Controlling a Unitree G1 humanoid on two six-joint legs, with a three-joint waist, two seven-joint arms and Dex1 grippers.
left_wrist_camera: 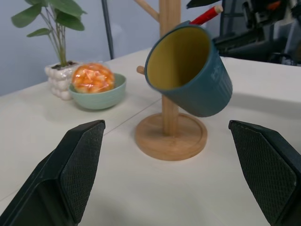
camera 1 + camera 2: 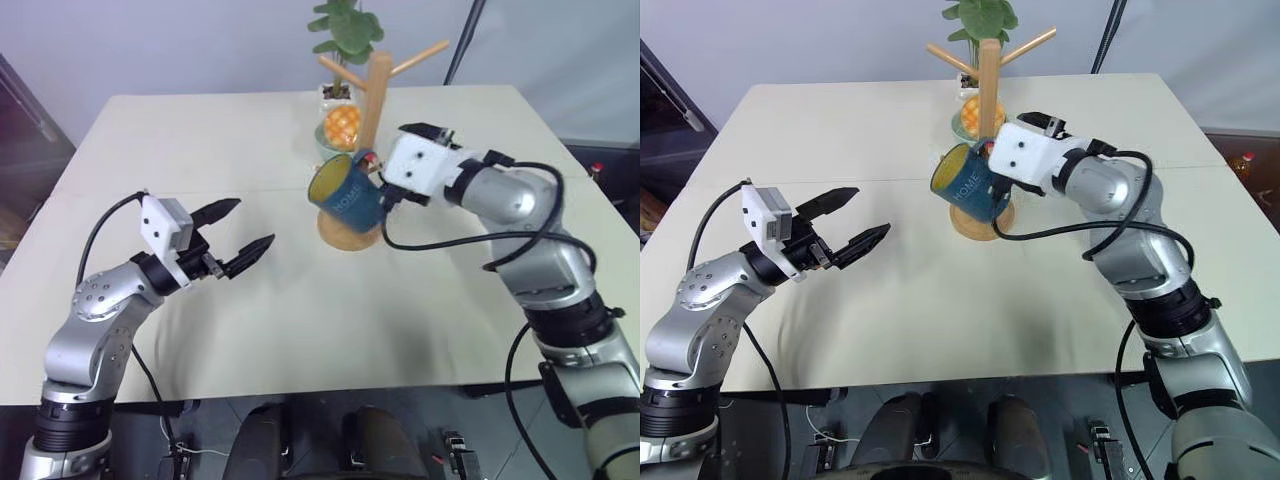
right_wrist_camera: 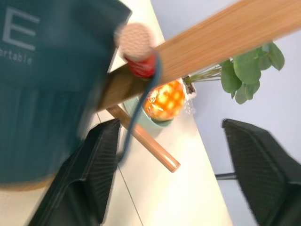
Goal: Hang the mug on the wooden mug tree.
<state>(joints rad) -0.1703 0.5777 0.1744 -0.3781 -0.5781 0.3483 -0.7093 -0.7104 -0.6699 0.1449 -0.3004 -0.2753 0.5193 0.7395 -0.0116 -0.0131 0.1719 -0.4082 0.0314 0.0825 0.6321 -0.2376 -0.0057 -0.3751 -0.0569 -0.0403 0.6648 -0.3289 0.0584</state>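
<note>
Table, mug hooked on red-tipped peg, both claws open, empty.

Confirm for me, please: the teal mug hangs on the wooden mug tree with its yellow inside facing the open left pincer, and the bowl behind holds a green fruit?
Not quite: the fruit in the bowl is orange-yellow, as the left wrist view shows. The rest stands: mug, wooden mug tree, open left pincer.
</note>
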